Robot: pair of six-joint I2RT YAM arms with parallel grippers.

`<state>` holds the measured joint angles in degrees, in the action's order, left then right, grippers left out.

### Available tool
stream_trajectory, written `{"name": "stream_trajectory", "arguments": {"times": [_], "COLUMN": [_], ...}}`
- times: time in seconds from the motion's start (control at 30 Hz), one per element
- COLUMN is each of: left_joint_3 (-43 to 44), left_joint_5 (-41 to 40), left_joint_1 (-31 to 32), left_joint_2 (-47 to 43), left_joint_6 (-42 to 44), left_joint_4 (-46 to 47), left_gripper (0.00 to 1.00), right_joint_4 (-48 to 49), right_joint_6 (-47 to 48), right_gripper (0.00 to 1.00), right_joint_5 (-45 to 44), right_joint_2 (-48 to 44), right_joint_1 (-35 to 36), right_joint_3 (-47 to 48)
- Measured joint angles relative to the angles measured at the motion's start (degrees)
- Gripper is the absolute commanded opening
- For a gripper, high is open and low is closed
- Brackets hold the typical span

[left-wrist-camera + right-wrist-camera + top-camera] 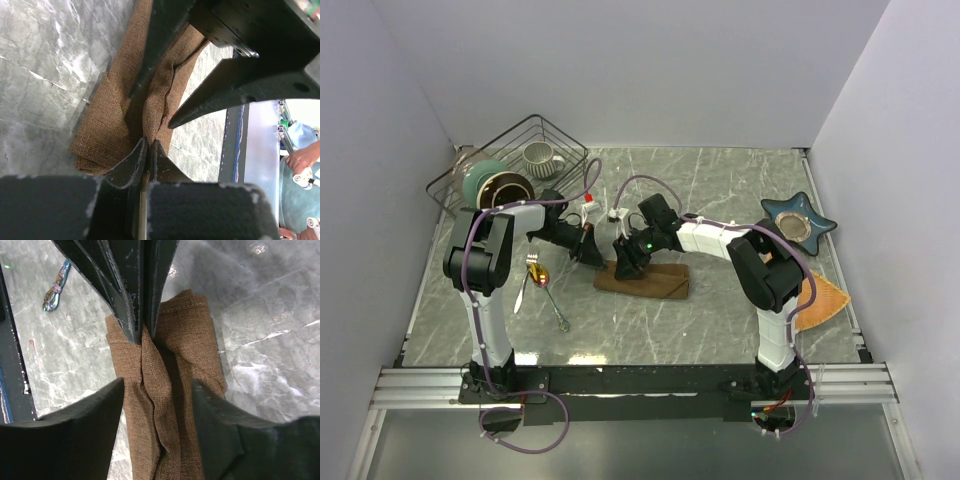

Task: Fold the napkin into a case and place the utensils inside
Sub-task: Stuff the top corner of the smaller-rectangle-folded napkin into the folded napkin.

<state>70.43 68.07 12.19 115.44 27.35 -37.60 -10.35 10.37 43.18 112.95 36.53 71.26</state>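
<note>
Left gripper (148,150), jaws clamped on a ridge of the folded napkin (185,365), seems to anchor it while right gripper (157,385), jaws apart, straddles the cloth to fold.

You have the napkin (655,283) mid-table, lying left to right. The spoon (537,272) and fork (557,311) lie just left of it, with the spoon to the right of the fork. The basket (565,140) sits in the far left corner, holding a mug (540,157) and a bowl (492,186). At the right, the dish (798,222) sits behind the mat (823,300). The left gripper (592,250) and right gripper (625,262) meet over the napkin's left end.
</note>
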Motion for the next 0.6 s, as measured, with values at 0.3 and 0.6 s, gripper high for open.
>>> {"name": "stream_trajectory", "arguments": {"times": [0.3,0.6], "left_joint_3": [0.0,0.0], "left_joint_5": [0.0,0.0], "left_joint_1": [0.0,0.0], "left_joint_2": [0.0,0.0], "left_joint_6": [-0.2,-1.1], "left_joint_4": [0.1,0.5], "left_gripper": [0.01,0.01], "right_joint_4": [0.7,1.6], "right_joint_6": [-3.5,-5.3], "right_gripper": [0.42,0.08], "right_joint_5": [1.1,1.5], "right_joint_2": [0.0,0.3], "right_joint_1": [0.0,0.0], "right_joint_3": [0.0,0.0]}}
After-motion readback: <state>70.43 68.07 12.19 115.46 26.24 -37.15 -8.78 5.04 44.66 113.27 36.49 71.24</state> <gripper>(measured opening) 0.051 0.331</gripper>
